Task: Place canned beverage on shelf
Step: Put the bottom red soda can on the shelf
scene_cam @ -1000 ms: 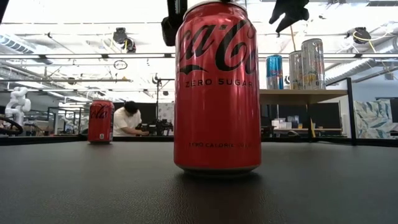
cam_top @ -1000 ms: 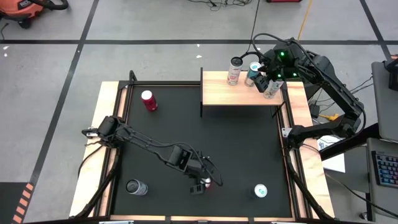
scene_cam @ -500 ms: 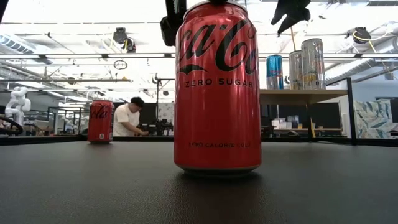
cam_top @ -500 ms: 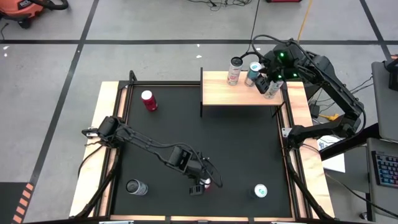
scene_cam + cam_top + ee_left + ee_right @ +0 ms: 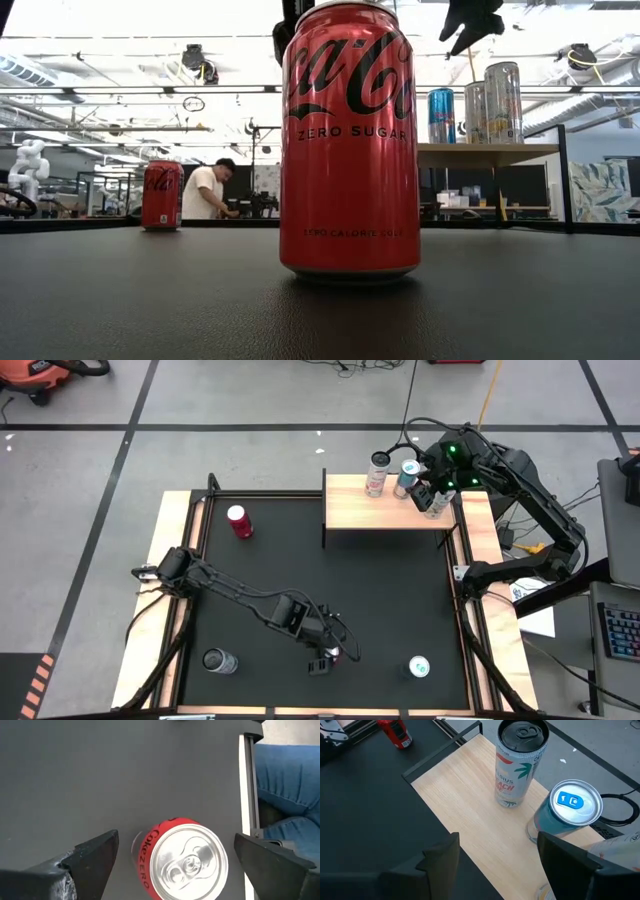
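Glossy red aluminium cola can [image 5: 182, 857], upright on matte black table [image 5: 100, 780], between spread left gripper [image 5: 185, 862] fingers, untouched. Right gripper [image 5: 497, 855] fingers apart above pale-wood shelf board [image 5: 470, 820].

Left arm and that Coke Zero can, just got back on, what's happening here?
The left gripper hangs directly above the upright Coke Zero can near the table's front edge, jaws open on either side of it, not gripping. The right gripper hovers open over the shelf, where three cans stand: a white Celsius can, a blue can and a third can by the right end. A second red can, a silver-topped can and a teal-topped can remain on the black table.
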`<control>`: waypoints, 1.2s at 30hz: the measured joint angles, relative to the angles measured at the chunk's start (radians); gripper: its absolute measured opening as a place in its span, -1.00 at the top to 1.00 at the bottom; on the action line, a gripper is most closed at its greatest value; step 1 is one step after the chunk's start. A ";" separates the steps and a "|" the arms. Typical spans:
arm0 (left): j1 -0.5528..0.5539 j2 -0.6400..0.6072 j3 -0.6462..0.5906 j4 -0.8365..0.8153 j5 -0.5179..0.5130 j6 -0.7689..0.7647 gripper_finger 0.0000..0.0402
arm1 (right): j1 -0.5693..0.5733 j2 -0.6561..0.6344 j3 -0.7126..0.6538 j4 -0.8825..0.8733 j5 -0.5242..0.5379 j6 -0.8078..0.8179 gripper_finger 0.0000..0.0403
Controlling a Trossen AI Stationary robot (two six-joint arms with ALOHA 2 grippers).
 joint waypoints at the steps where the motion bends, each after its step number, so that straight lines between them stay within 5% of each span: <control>1: -0.002 0.000 0.000 0.000 0.000 -0.001 -0.98 | 0.000 0.000 0.000 0.000 0.000 0.000 -0.25; 25: -0.002 0.109 0.001 -0.001 0.047 -0.027 -0.97 | 0.000 0.000 0.000 0.015 0.000 -0.034 -0.25; 36: 0.003 0.108 0.001 0.000 0.073 0.004 -0.50 | 0.000 0.000 0.000 0.015 0.000 -0.024 -0.25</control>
